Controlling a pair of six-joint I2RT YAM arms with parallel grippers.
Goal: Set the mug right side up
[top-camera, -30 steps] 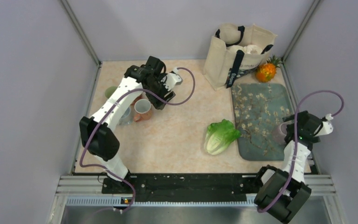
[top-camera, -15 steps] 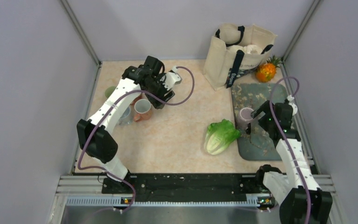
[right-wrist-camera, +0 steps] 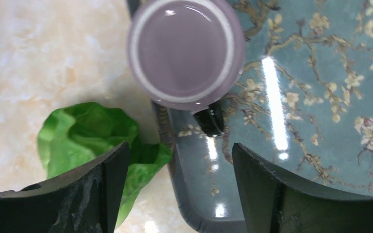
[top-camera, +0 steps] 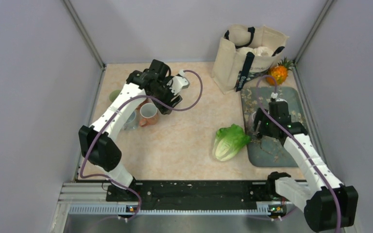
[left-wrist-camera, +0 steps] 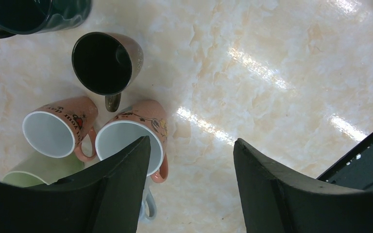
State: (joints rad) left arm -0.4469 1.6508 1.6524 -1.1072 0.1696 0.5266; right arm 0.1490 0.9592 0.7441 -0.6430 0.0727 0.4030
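Right wrist view gives me the lilac mug bottom-up: I see its flat ringed base, with the mouth down on the blue blossom-print tray, right at the tray's left edge. Its dark handle points back toward my camera. The right gripper hangs above with its 2 fingers spread wide; the mug sits just ahead of the gap between them, not inside it, and nothing is gripped. A green lettuce lies on the marble table just beside that tray edge, under the left-hand finger in this view. From the top camera the mug itself is mostly hidden under the arm. Across the table, the left gripper is also wide apart and empty, poised over a cluster of upright mugs: 2 pink ones, a brown one, a pale green one, a dark green one and a pale blue-grey one.
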